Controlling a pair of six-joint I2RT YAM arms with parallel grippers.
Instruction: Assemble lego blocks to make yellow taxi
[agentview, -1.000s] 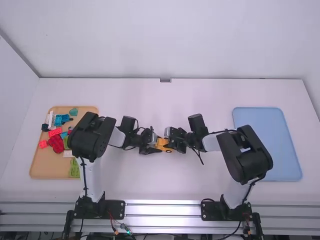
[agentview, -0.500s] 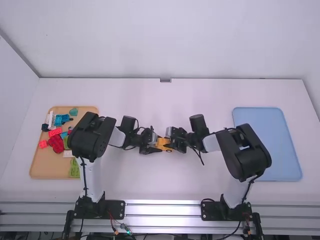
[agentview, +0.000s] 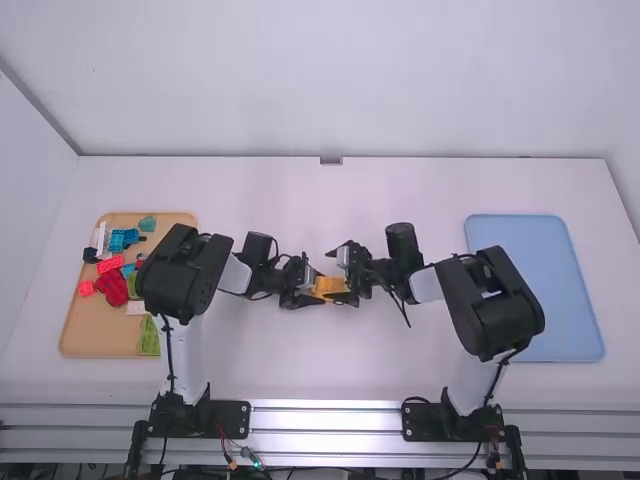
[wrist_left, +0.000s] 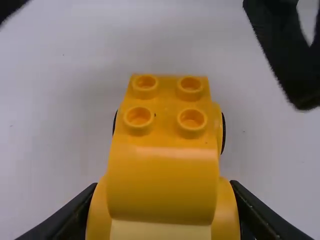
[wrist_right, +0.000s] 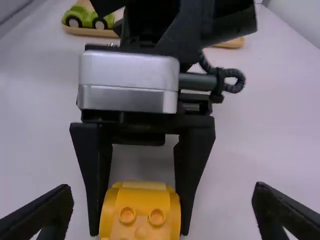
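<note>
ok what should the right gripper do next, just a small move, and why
Probably ease the right gripper back a little: its fingers are open and clear of the yellow car, which the left gripper holds by the sides.

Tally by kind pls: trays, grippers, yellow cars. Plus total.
Trays: 2 (tan rectangular tray, light-blue rectangular tray)
Grippers: 2 (black two-finger left gripper, closed on the car; black two-finger right gripper, open)
Yellow cars: 1 (yellow plastic block car with round studs)
Total: 5
</note>
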